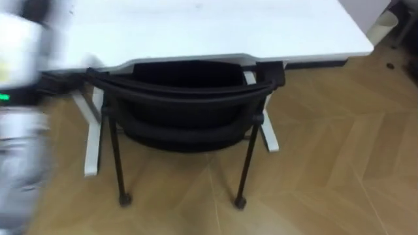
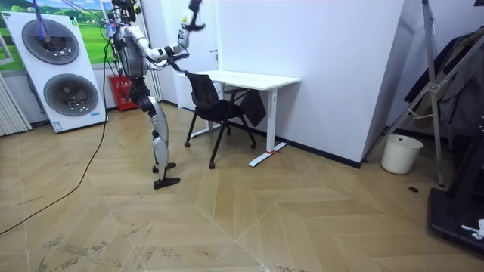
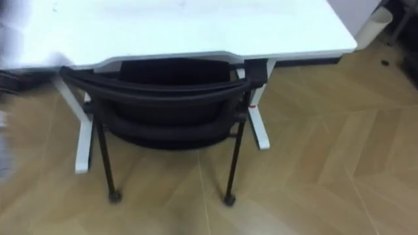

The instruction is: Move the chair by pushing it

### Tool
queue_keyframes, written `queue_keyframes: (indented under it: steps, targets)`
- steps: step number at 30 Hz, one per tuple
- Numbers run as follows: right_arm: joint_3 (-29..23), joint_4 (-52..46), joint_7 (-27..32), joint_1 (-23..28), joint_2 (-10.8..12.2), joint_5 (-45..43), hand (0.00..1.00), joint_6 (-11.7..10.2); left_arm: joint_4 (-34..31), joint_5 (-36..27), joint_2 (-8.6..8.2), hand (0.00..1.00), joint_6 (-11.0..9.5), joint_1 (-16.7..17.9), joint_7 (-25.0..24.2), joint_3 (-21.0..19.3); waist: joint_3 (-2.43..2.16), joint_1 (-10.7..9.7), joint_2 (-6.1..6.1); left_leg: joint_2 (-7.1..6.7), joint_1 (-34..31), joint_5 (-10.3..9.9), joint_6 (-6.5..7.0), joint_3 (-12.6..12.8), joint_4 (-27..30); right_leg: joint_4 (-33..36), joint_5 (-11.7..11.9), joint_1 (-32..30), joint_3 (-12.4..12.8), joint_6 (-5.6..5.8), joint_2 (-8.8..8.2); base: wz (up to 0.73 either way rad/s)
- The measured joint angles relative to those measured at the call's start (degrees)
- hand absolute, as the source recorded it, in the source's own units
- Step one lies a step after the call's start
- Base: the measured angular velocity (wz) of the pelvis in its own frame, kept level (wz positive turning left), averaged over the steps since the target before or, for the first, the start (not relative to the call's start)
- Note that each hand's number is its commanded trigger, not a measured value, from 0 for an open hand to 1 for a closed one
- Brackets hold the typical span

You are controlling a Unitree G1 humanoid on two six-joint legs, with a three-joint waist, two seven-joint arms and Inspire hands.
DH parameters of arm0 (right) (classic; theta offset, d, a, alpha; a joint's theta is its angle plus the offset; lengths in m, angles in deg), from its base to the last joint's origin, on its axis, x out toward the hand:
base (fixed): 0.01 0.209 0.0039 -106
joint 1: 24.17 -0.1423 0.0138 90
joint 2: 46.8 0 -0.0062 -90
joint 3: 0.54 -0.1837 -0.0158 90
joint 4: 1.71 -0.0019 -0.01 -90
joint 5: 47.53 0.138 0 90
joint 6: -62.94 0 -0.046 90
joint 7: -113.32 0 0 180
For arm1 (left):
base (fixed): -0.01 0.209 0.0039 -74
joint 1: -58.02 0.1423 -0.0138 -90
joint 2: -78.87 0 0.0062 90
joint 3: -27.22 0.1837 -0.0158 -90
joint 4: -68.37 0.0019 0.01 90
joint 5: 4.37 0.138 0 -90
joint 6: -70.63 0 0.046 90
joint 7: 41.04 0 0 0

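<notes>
A black chair (image 1: 186,98) on thin legs with castors stands straight ahead of me, its back toward me and its seat partly under a white desk (image 1: 215,26). In the room view I stand a step behind the chair (image 2: 208,98), facing the desk (image 2: 249,78). One arm reaches forward over the chair's back, forearm raised, and its hand (image 2: 193,19) is up high, clear of the chair. It looks like my left hand. A blurred grey shape, my left arm (image 1: 19,98), runs along the left edge of the left eye view. Nothing touches the chair's back (image 3: 157,88).
The desk stands against a white wall on white legs (image 1: 93,140). A white bin (image 2: 401,153) sits on the floor to the room view's right, near a dark rack (image 2: 454,98). Stacked washing machines (image 2: 64,72) and a red crate (image 2: 121,92) are off to my left.
</notes>
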Motion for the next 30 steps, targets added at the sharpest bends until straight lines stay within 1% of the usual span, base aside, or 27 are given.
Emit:
queue_keyframes:
  steps: [1,2,3,4,5,6,7,8,9,10,11,12,13,14,15,17,18,20,21,23,24,25,26,27,28,29,30]
  targets:
    - [-3.7,0.0,1.3,3.1,0.0,6.4,0.00,0.0,0.3,-4.5,-0.11,0.00,-0.1,3.4,3.2,-5.3,-0.08,-0.6,0.61,-0.43,1.8,-0.4,-0.10,0.5,-0.5,0.6,-1.1,1.0,-0.1,0.00,-0.52,-0.15]
    - [-7.8,0.4,2.9,7.0,0.2,11.5,0.00,0.0,0.3,-8.3,-0.61,0.00,0.0,6.8,5.6,-8.9,-0.07,-1.3,0.68,-1.14,2.9,-1.0,-0.16,0.8,-0.6,1.2,-3.1,1.7,0.0,-0.22,-1.31,-0.09]
    - [-9.6,0.6,3.6,8.6,0.4,14.0,0.00,0.1,0.2,-10.0,-1.42,0.00,0.0,8.6,6.7,-10.4,0.08,-1.8,0.74,-1.28,3.3,-1.2,-0.18,0.8,-0.5,1.8,-3.7,1.7,0.0,-0.17,-1.50,0.00]
    - [-12.5,0.7,4.8,11.7,1.4,19.9,0.00,0.1,0.2,-13.1,-3.07,0.00,0.0,11.3,8.8,-12.6,0.18,-2.4,0.60,-1.65,3.5,-1.2,-0.23,1.0,-0.4,3.5,-5.3,1.1,0.3,0.07,-1.85,-0.03]
    - [-14.8,0.9,5.8,14.5,2.7,25.5,0.00,0.2,0.4,-15.9,-4.87,0.00,0.0,13.1,10.5,-14.1,0.24,-2.5,0.46,-1.64,3.3,-1.2,-0.39,1.0,-0.2,4.3,-6.0,0.4,0.4,0.18,-1.83,-0.05]
    - [-15.4,1.9,6.1,15.8,3.6,27.7,0.00,0.1,0.9,-17.4,-5.47,0.00,0.0,13.7,11.3,-14.4,0.32,-2.5,0.36,-1.69,3.1,-1.2,-0.45,1.0,-0.1,4.3,-6.1,0.3,0.4,-0.13,-1.69,-0.07]
    - [-15.6,4.4,6.1,18.5,5.6,31.4,0.00,0.3,2.3,-20.4,-6.30,0.00,0.1,15.1,12.2,-14.8,0.64,-2.5,0.10,-1.49,2.8,-1.1,-0.74,0.9,-0.1,4.2,-6.0,0.0,0.4,-0.40,-1.42,-0.07]
    - [-14.1,7.7,5.5,21.4,7.5,37.6,0.00,0.8,4.7,-25.0,-7.05,0.00,-0.1,16.7,12.5,-14.3,0.72,-2.4,-0.61,-1.48,2.9,-0.9,-1.01,0.6,-0.5,4.2,-5.8,-0.1,0.4,-0.58,-1.25,-0.07]
    - [-13.2,9.5,5.0,22.9,8.4,41.3,0.00,1.2,6.4,-27.9,-7.26,0.00,0.0,17.4,12.4,-13.8,0.75,-2.3,-0.80,-1.44,2.9,-0.8,-1.08,0.4,-0.7,4.0,-5.7,-0.1,0.4,-0.69,-1.12,-0.07]
    - [-11.5,13.3,3.6,25.5,10.6,49.1,0.00,2.1,11.6,-33.6,-7.55,0.00,0.3,18.7,12.2,-11.9,0.83,-1.9,-1.07,-1.20,2.9,-0.7,-1.19,0.2,-1.0,3.7,-5.3,-0.1,0.4,-0.71,-0.99,-0.03]
    - [-9.8,18.0,1.6,26.9,13.2,56.9,0.00,2.7,17.1,-39.7,-8.40,0.00,0.9,19.6,11.6,-10.0,0.85,-1.8,-1.11,-0.82,2.7,-0.8,-1.20,0.2,-1.0,3.1,-5.1,0.1,0.4,-0.81,-0.77,0.00]
    - [-9.2,21.3,0.6,27.0,14.5,60.9,0.00,3.2,20.1,-42.9,-8.95,0.00,1.4,19.9,11.2,-9.2,0.84,-1.9,-1.09,-0.73,2.5,-0.8,-1.20,0.2,-1.0,2.6,-5.0,0.1,0.4,-0.92,-0.63,0.05]
    - [-8.3,28.1,-1.3,27.0,16.8,67.5,0.00,4.0,26.5,-48.6,-9.83,0.00,2.1,19.9,10.3,-7.4,0.76,-2.0,-0.99,-0.76,2.2,-0.8,-1.20,-0.1,-1.0,2.1,-5.0,0.2,0.2,-0.92,-0.60,0.10]
    - [-7.9,33.8,-3.0,27.0,19.5,72.6,0.00,4.7,32.1,-53.4,-11.22,0.00,3.0,20.1,8.9,-6.4,0.65,-1.9,-0.79,-0.85,2.0,-0.9,-1.18,-0.3,-1.1,1.8,-4.9,0.1,0.0,-0.83,-0.63,0.10]
    - [-7.9,36.2,-3.8,27.0,20.9,74.7,0.00,4.8,34.5,-55.1,-12.15,0.00,3.3,20.2,8.3,-6.4,0.62,-1.9,-0.73,-0.91,2.0,-1.0,-1.17,-0.3,-1.1,1.8,-4.9,0.1,0.0,-0.83,-0.67,0.06]
    - [-7.6,46.2,-6.8,26.9,25.4,77.2,0.00,5.1,41.2,-59.6,-15.32,0.00,4.3,21.4,5.2,-6.2,0.34,-1.8,-0.23,-0.99,1.7,-1.5,-1.15,-0.5,-1.0,1.6,-4.9,0.2,0.1,-1.01,-0.67,0.00]
    - [-7.6,48.1,-7.6,26.9,26.1,77.2,0.00,5.1,42.4,-59.9,-15.81,0.00,4.3,21.7,4.2,-6.2,0.31,-1.8,-0.14,-1.01,1.6,-1.6,-1.14,-0.5,-1.0,1.6,-4.9,0.2,0.1,-1.06,-0.67,0.00]
    - [-5.4,57.2,-12.2,26.8,26.7,75.0,0.00,5.3,49.4,-59.8,-16.49,0.00,4.3,22.1,-0.3,-6.2,0.02,-2.0,0.50,-0.96,1.6,-1.9,-1.17,-0.6,-1.0,0.8,-4.8,0.5,-0.1,-1.18,-0.65,0.00]
    - [-4.8,59.0,-13.6,26.8,26.8,73.5,0.00,5.6,50.8,-59.7,-16.82,0.00,4.3,22.2,-1.5,-6.2,0.05,-2.1,0.67,-0.97,1.7,-2.0,-1.16,-0.6,-1.1,0.8,-4.8,0.6,-0.1,-1.18,-0.66,0.00]
    - [-0.6,66.8,-20.8,26.6,26.7,69.9,0.00,6.4,57.3,-59.2,-17.15,0.00,4.7,22.1,-6.7,-3.5,0.02,-2.4,1.18,-1.03,2.9,-2.3,-1.20,-0.8,-1.5,0.2,-4.8,2.1,-0.8,-1.18,-0.89,0.04]
    - [0.1,68.6,-22.6,26.5,26.7,69.3,0.00,7.0,59.0,-59.2,-17.27,0.00,5.1,22.1,-8.2,-2.6,-0.05,-2.5,1.30,-1.01,3.4,-2.4,-1.22,-0.9,-1.6,-0.2,-4.8,2.9,-1.1,-1.18,-0.89,0.03]
    - [1.9,71.6,-25.4,26.1,26.7,66.8,0.00,8.6,62.1,-58.1,-17.81,0.00,6.4,22.1,-11.2,-0.8,-0.17,-2.3,1.50,-1.01,4.5,-2.5,-1.30,-0.8,-2.0,-0.6,-4.8,3.9,-1.1,-1.18,-0.92,0.00]
    - [5.1,73.9,-27.9,25.2,26.7,64.2,0.00,9.9,65.6,-56.3,-18.39,0.00,7.8,22.1,-14.0,2.2,-0.10,-2.4,1.83,-0.95,5.1,-2.6,-1.35,-0.8,-2.2,-1.0,-4.7,4.5,-1.0,-1.24,-0.85,-0.07]
    - [6.7,74.8,-29.1,24.4,26.7,62.8,0.00,10.7,67.0,-55.6,-18.55,0.00,8.7,22.0,-15.5,3.8,-0.10,-2.4,1.92,-0.95,5.4,-2.6,-1.35,-0.8,-2.3,-1.1,-4.7,4.7,-1.0,-1.24,-0.84,0.00]
    - [10.1,75.5,-31.6,23.4,26.8,61.0,0.00,12.8,68.9,-55.3,-18.98,0.00,10.7,22.0,-18.5,6.7,-0.07,-2.5,2.00,-0.91,5.6,-2.6,-1.35,-0.8,-2.4,-1.2,-4.7,5.0,-1.1,-1.24,-0.81,0.06]
    - [12.3,75.8,-34.4,22.2,26.8,59.3,0.00,14.3,70.1,-55.0,-19.48,0.00,12.7,21.7,-21.6,8.3,-0.01,-2.8,2.09,-0.86,5.9,-2.6,-1.34,-0.8,-2.4,-1.4,-4.7,5.4,-1.4,-1.29,-0.77,0.08]
    - [13.1,75.9,-35.6,21.5,26.7,58.5,0.00,14.7,71.0,-54.4,-19.56,0.00,13.4,21.5,-23.1,9.4,0.01,-2.7,2.12,-0.84,6.0,-2.6,-1.32,-0.9,-2.4,-1.6,-4.7,5.6,-1.4,-1.30,-0.71,0.08]
